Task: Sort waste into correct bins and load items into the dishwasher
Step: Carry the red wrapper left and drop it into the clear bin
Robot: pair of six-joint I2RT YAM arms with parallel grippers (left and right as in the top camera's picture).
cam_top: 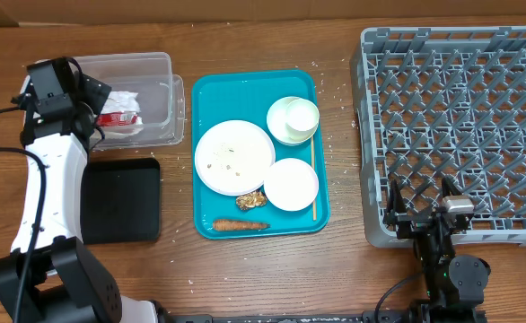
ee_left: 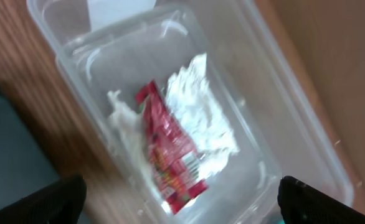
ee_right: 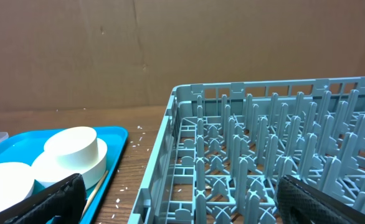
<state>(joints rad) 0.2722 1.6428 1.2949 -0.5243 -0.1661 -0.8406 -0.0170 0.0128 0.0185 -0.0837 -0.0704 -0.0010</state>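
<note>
Overhead: your left jaws spread empty over clear tub (cam_top: 158,94), napkins (ee_left: 202,115), red wrapper (ee_left: 170,155) inside; right jaws spread, idle. Next: reach right for carrot.

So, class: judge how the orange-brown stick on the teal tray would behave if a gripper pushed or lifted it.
The orange-brown stick looks slim and rounded, so it would probably roll or slide on the smooth teal tray. Its straight shape suggests it is fairly stiff, and likely light.
</note>
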